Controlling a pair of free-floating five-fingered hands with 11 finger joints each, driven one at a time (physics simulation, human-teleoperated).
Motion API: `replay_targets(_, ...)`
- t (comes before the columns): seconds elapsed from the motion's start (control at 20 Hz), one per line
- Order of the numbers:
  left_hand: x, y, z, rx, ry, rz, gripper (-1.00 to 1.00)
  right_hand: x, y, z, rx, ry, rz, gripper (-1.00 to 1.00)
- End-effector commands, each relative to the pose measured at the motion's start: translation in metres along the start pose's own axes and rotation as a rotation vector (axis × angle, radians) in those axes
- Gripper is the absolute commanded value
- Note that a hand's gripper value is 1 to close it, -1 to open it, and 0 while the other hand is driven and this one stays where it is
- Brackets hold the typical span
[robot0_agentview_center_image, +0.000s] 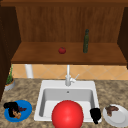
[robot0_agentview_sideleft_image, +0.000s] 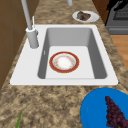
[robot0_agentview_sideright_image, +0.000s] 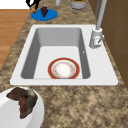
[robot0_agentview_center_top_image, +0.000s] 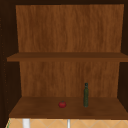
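Observation:
My left hand hovers over the left part of a blue plate on the counter, left of the sink. Its fingers are curled round a small orange-brown piece of food. The same hand with the piece shows at the far end in the right side view. A bunch of dark grapes lies on the blue plate. My right hand hangs relaxed and empty over the sink's front right corner, beside a white plate bearing a brown chunk of food.
A red-rimmed plate lies in the white sink; from the front it appears as a big red round shape. The faucet stands behind. The shelf above holds a tomato and a green bottle. A potted plant is far left.

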Motion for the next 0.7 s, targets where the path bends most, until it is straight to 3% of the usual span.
replay_targets(0.0,-0.013,-0.004,0.016,0.034,0.014,-0.007,1.00,0.000,0.000,0.000,0.000,0.000,0.000,0.00)
replay_targets(0.1,-0.021,-0.015,0.024,0.031,-0.014,-0.011,1.00,0.000,0.000,0.000,0.000,0.000,0.000,0.00)
replay_targets(0.15,-0.029,-0.019,0.024,0.028,-0.009,-0.017,1.00,0.000,0.000,0.000,0.000,0.000,0.000,0.00)
replay_targets(0.2,-0.034,-0.026,0.025,-0.002,0.000,-0.044,1.00,0.000,0.000,0.000,0.000,0.000,0.000,0.00)
replay_targets(0.35,-0.051,-0.031,0.036,0.014,-0.025,-0.044,1.00,0.000,0.000,0.000,0.000,0.000,0.000,0.00)
replay_targets(0.5,-0.059,-0.022,0.042,0.027,-0.046,-0.010,1.00,0.000,0.000,0.000,0.000,0.000,0.000,0.00)
replay_targets(0.65,-0.029,-0.007,0.042,0.055,-0.059,0.048,1.00,0.000,0.000,0.000,0.000,0.000,0.000,0.00)
